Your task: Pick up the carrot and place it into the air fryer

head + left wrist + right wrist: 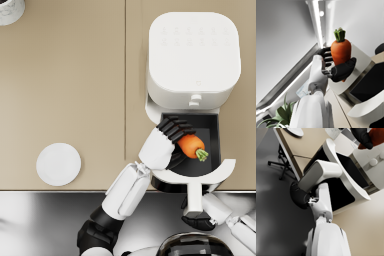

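The orange carrot (pixel 191 145) with its green top is gripped by my left hand (pixel 170 134), just above the open black drawer (pixel 212 131) of the white air fryer (pixel 192 55). In the left wrist view the carrot (pixel 341 51) stands upright between the thumb and fingers of that hand (pixel 331 68). My right hand (pixel 197 220) holds the drawer's handle (pixel 193 196) at the table's front edge. The right wrist view shows this dark hand (pixel 301 196) wrapped on the handle (pixel 321 173), with the carrot (pixel 376 138) far off above the drawer.
A white round plate (pixel 58 164) lies at the front left of the beige table (pixel 75 90). A marbled cup (pixel 9 10) sits in the far left corner. The table's front edge runs just below the plate, with grey floor beyond it.
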Controlling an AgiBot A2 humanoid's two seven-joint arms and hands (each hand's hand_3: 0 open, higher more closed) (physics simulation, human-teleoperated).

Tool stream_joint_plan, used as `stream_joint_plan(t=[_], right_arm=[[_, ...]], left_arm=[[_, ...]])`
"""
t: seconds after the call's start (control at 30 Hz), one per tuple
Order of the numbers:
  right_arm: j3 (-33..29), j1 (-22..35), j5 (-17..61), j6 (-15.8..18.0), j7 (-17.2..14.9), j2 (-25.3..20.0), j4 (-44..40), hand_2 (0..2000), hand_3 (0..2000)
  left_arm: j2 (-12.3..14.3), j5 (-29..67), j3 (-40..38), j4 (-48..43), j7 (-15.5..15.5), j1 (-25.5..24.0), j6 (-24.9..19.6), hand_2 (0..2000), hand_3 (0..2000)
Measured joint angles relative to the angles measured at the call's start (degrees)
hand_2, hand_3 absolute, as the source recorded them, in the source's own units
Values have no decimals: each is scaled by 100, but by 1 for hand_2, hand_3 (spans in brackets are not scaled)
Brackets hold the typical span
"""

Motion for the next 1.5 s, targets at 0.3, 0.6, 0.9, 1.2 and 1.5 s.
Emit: stream_joint_plan(t=[0.3,0.6,0.9,1.2,1.5], right_arm=[[147,401,4,168,-54,-72,-231,2000,2000],[213,1499,9,544,-35,-832,-1543,2000,2000],[140,2645,23,684,-23,-2007,-3533,2000,2000],[295,3462,22,779,19,-2547,-4734,2000,2000],[416,3674,24,826,-258,-2453,-4662,2000,2000]], left_arm=[[-1183,2,-1078,-1337,10,-1634,141,0,0],[-1191,-4,-3865,-2395,9,-2728,164,0,0],[-1111,-6,-4655,-2474,9,-2922,165,0,0],[-1316,-6,-4762,-2418,9,-2811,165,0,0],[-1332,-6,-4758,-2377,9,-2810,165,0,0]])
